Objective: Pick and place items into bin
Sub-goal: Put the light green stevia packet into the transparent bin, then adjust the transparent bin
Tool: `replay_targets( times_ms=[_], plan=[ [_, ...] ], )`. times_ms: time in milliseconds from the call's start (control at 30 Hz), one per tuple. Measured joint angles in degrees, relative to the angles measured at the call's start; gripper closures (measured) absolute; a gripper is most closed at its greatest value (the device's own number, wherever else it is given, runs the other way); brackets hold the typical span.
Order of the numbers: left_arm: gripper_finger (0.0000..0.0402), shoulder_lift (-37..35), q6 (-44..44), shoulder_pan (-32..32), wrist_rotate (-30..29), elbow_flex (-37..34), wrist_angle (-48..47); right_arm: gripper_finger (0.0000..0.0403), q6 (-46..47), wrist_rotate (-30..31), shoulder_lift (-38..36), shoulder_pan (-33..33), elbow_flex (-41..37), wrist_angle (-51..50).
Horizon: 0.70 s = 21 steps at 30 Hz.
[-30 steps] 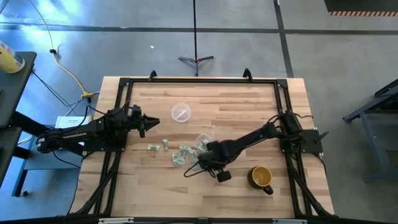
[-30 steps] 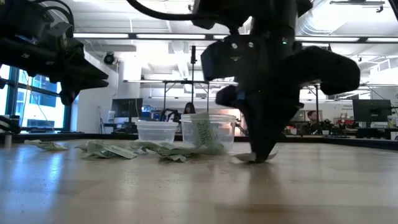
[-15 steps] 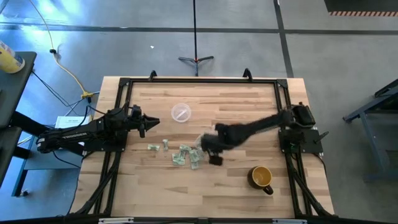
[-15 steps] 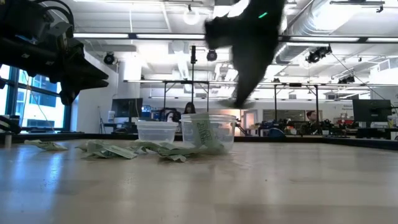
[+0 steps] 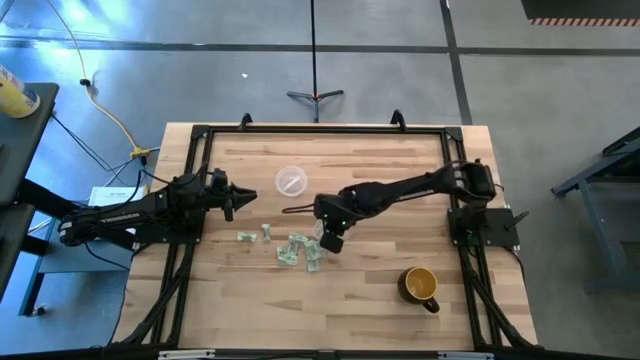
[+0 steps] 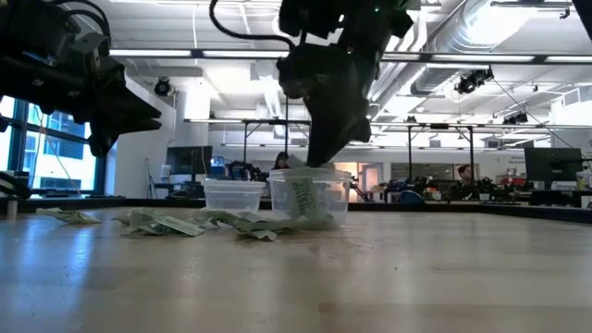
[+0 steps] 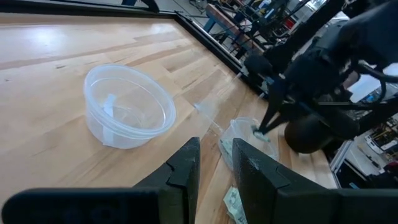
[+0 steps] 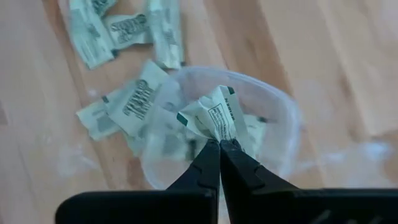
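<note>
My right gripper (image 8: pixel 219 142) is shut on a pale green and white wrapper (image 8: pixel 214 115) right above the mouth of the see-through cup (image 8: pixel 283 118). The cup (image 6: pixel 310 196) stands upright on the table with other wrappers inside. In the high view the gripper (image 5: pixel 330 240) covers the cup. Several more wrappers (image 5: pixel 290 248) lie flat on the wood left of the cup, also seen in the low view (image 6: pixel 166 222). My left gripper (image 5: pixel 240 200) hovers at the table's left side, its fingers (image 7: pixel 186 171) slightly apart and holding nothing. My right gripper pinches the wrapper's lower crumpled end (image 8: pixel 217 134) between its two fingertips, coming from above and pointing down. The wrapper is lifted clear and sticks out past the tips, over the cup's opening.
A flat clear round container (image 5: pixel 290 182) stands on the far side of the wrappers, near my left gripper (image 7: pixel 129 106). A black mug with a mustard-yellow inside (image 5: pixel 420 284) stands toward the near right. A black frame (image 5: pixel 320 130) runs around the tabletop.
My right gripper rose from the table on the cup's near-right side, carrying a wrapper lifted clear of the wood. It swung toward the far left and came down over the cup's mouth. It stayed shut throughout.
</note>
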Motion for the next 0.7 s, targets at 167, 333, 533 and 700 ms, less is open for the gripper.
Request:
replay_targets(
  times_ms=[167,333,533,700],
  plan=[
    [0.0273,0.22,0.04,0.0,-0.13,0.0,-0.02,0.0397,0.72,-0.78,2.45,-0.19,0.02,1.24],
    [0.0273,0.22,-0.01,0.0,-0.13,0.0,-0.02,0.0364,-2.25,0.19,2.76,-0.11,0.03,1.35],
    [0.0273,0.22,-0.05,0.0,0.05,0.0,0.02,0.0275,-5.26,-0.61,2.17,0.21,0.04,-0.42],
    [0.0273,0.22,-0.28,-0.02,4.39,0.0,0.62,0.0221,-9.28,3.79,-0.35,2.08,0.04,-0.25]
  ],
)
